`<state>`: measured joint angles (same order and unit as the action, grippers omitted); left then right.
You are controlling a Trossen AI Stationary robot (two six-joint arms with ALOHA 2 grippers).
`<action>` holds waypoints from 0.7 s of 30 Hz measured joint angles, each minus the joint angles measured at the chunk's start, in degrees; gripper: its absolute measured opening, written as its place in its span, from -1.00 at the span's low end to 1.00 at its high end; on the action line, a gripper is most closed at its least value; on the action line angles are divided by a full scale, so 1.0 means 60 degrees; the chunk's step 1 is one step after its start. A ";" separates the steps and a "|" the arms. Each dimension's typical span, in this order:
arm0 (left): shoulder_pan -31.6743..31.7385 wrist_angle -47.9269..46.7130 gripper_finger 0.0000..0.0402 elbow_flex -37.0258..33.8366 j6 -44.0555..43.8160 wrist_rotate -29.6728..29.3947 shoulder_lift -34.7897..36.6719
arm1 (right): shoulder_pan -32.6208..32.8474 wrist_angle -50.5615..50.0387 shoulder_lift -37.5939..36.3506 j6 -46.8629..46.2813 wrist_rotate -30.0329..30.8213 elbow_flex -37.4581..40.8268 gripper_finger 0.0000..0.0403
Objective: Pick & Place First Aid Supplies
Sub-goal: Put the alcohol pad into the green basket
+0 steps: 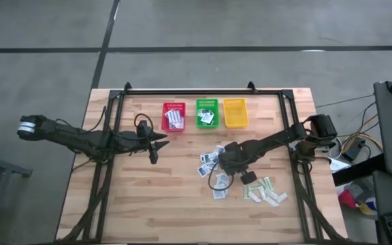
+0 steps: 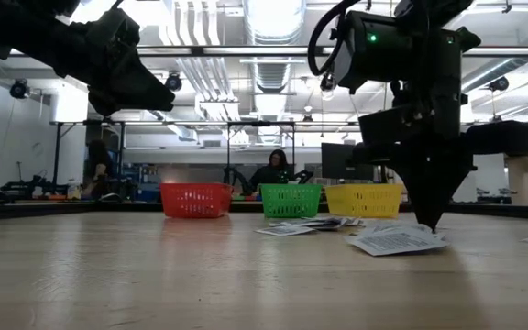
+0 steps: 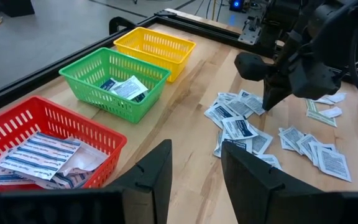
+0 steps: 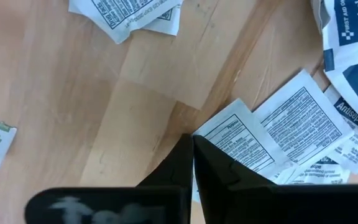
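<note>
First aid supplies, small flat white-and-blue paper packets, scattered on pale wooden tabletop; some in red plastic basket and green one. Right hand pinched shut among the packets. Left hand partly open, aloft.

Matt wooden table, plastic baskets

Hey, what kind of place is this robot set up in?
Probably a robotics lab or workshop: exposed ceiling ducts, a concrete floor, and people at monitors behind the table.
</note>
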<state>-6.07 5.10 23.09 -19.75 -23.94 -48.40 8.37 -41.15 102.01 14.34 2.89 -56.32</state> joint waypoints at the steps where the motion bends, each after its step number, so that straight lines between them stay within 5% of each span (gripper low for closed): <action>1: 0.0001 0.0004 -0.34 0.0002 0.0000 -0.0001 0.0000 | -0.0003 -0.0047 -0.0049 -0.0038 -0.0068 -0.0045 -0.96; 21: -0.0002 0.0008 -0.34 0.0000 -0.0168 0.0003 0.0000 | -0.0483 -0.0640 -0.0502 0.0182 -0.0458 -0.2214 -0.96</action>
<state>-6.09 5.15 23.09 -20.75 -23.92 -48.40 5.47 -44.99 99.00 15.43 0.14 -69.60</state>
